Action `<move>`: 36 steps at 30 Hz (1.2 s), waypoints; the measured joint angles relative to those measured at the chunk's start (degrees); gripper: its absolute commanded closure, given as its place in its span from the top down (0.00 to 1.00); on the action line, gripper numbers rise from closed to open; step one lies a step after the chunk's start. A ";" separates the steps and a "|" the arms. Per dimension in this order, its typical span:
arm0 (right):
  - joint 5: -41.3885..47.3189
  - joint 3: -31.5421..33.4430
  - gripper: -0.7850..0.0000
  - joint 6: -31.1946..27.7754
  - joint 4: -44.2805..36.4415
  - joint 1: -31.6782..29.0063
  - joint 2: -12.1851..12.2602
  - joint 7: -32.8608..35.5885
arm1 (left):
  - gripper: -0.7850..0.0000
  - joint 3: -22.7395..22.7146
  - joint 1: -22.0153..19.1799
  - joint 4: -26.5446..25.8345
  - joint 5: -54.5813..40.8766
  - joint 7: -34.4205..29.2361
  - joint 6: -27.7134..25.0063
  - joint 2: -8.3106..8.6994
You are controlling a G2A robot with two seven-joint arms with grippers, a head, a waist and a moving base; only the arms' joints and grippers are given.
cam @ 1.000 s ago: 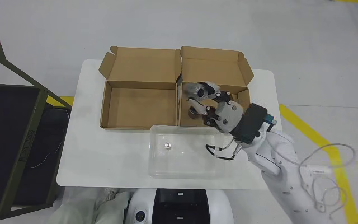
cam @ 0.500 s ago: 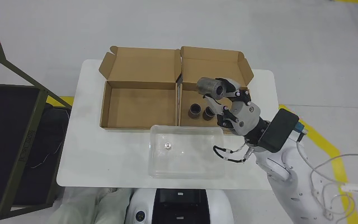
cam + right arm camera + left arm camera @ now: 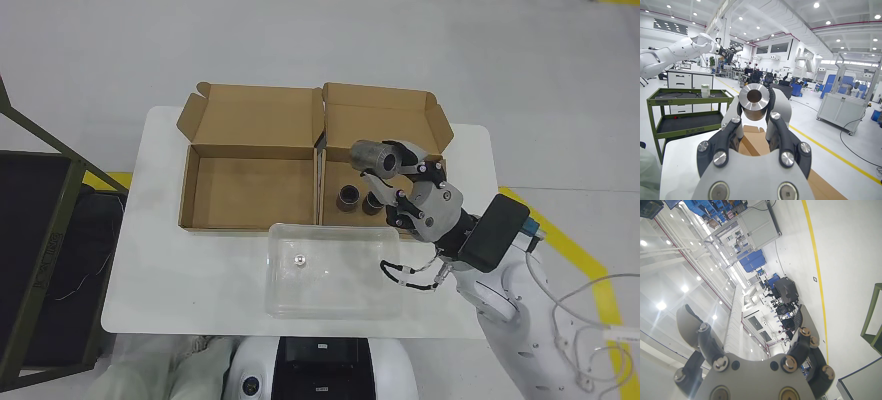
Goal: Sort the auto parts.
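Over the right-hand brown cardboard box (image 3: 400, 110) my right gripper (image 3: 755, 105) pinches a short, thick silver steel sleeve (image 3: 753, 113) by its curved flanks. Likely heavy, rigid and slick, so I hold mid-length. Its long axis runs along my fingers, with the bored face toward my wrist. My left gripper (image 3: 743, 315) is spread and empty.

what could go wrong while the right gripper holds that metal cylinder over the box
1. The right gripper pinches the metal cylinder by its smooth round side, with the cylinder lying sideways, so it might slip or roll out of the fingers.
2. Just beneath it, two dark parts sit in the right box. A release from up here could knock them or land on top of them.
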 measured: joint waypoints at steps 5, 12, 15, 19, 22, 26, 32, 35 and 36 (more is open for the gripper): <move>0.00 0.00 0.00 0.00 0.00 0.00 0.00 0.00 | 1.00 0.00 0.00 0.00 0.00 0.00 0.00 0.00; 0.00 0.00 0.00 0.00 0.00 0.00 0.00 0.00 | 1.00 0.00 0.00 0.00 0.00 0.00 0.00 0.00; 0.00 0.00 0.00 0.00 0.00 0.00 0.00 0.00 | 1.00 0.00 0.00 0.00 0.00 0.00 0.00 0.00; 0.00 0.00 0.00 0.00 0.00 0.00 0.00 0.00 | 1.00 0.00 0.00 0.00 0.00 0.00 0.00 0.00; 0.18 -0.15 0.00 0.18 0.08 -0.21 -0.02 0.33 | 1.00 0.00 0.00 0.00 0.00 0.00 0.00 0.00; -0.94 -1.21 0.00 -0.14 1.41 -0.07 -0.14 1.22 | 1.00 0.00 0.00 0.00 0.00 0.00 0.00 0.00; -2.27 -5.19 0.00 0.20 7.04 3.10 -0.88 1.23 | 1.00 0.00 0.00 0.00 0.00 0.00 0.00 0.00; -1.74 -8.01 0.00 0.54 10.65 5.32 -1.50 1.56 | 1.00 0.00 0.00 0.00 0.00 0.00 0.00 0.00; -1.63 -8.69 0.00 0.63 11.45 5.85 -1.66 1.70 | 1.00 0.00 0.00 0.00 0.00 0.00 0.00 0.00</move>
